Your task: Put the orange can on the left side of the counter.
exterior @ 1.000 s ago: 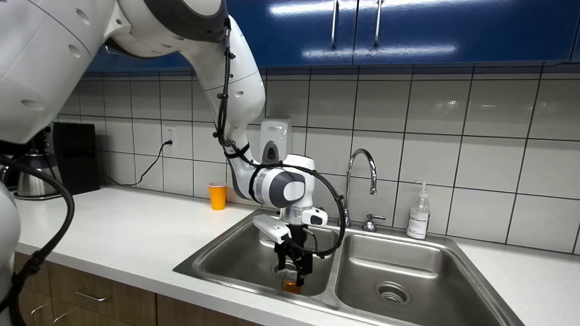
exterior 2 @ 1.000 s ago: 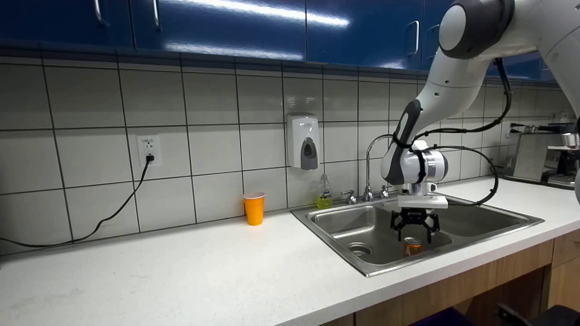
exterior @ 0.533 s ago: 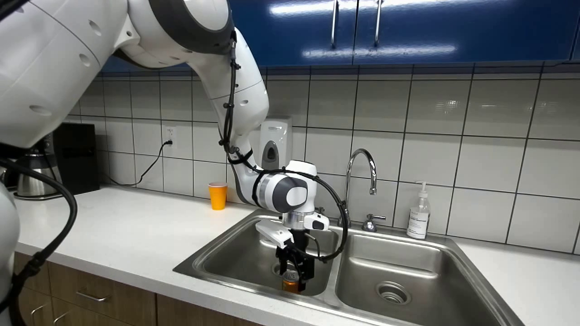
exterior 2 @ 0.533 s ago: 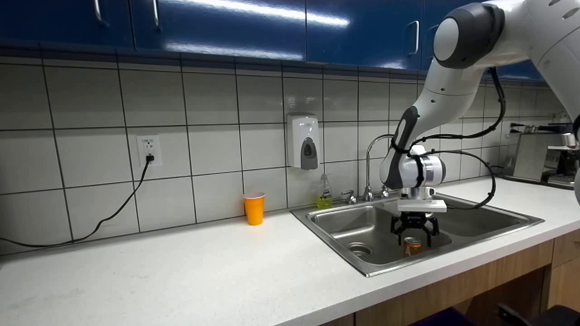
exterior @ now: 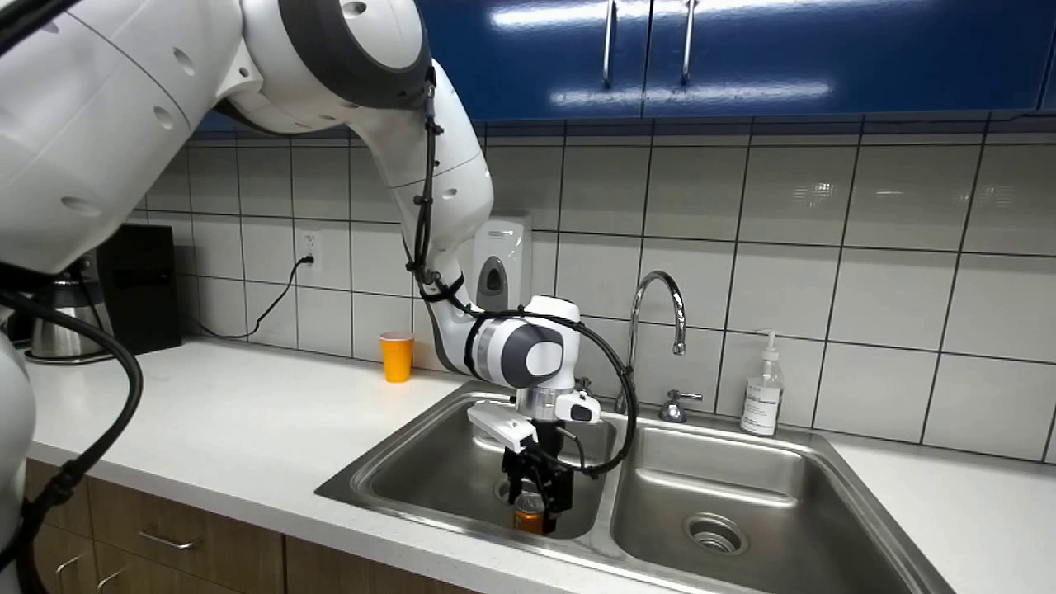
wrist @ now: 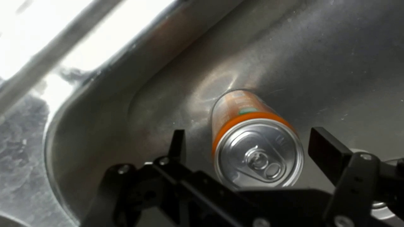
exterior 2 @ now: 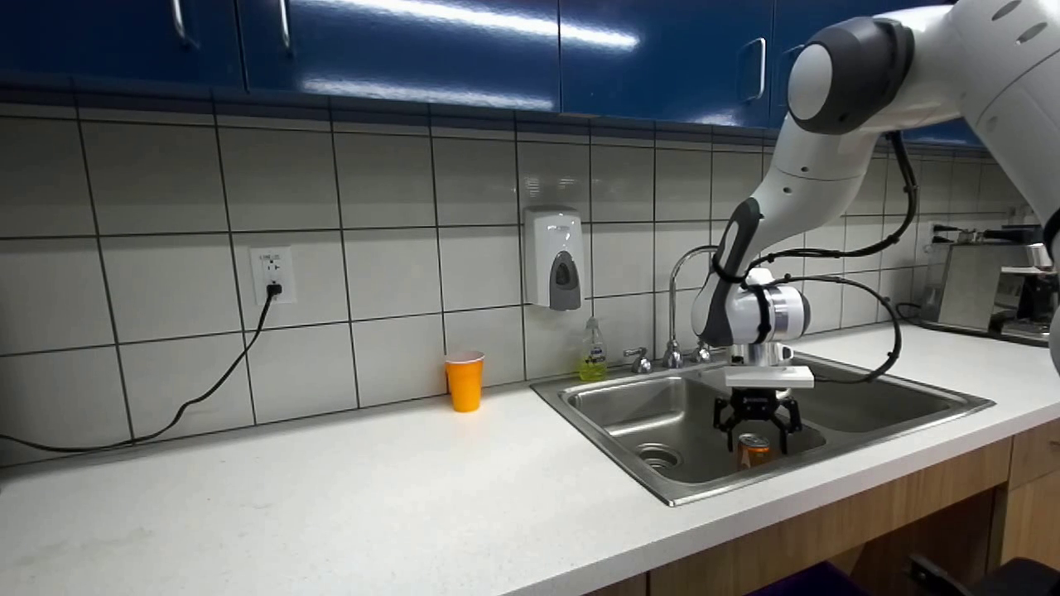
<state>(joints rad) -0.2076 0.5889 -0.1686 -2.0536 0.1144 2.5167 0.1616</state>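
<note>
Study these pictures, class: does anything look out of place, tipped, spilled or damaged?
Only the orange can, perhaps: it stands upright in a sink basin, an unusual spot for a drink can. Nothing looks tipped, spilled or damaged.

Blue cabinets (exterior: 734, 58) above tiles (exterior: 780, 285)

All views share the sink (exterior: 652, 505), wrist view nearest.

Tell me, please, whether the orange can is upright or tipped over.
Upright: the orange can shows its silvery top uppermost in both exterior views.
</note>
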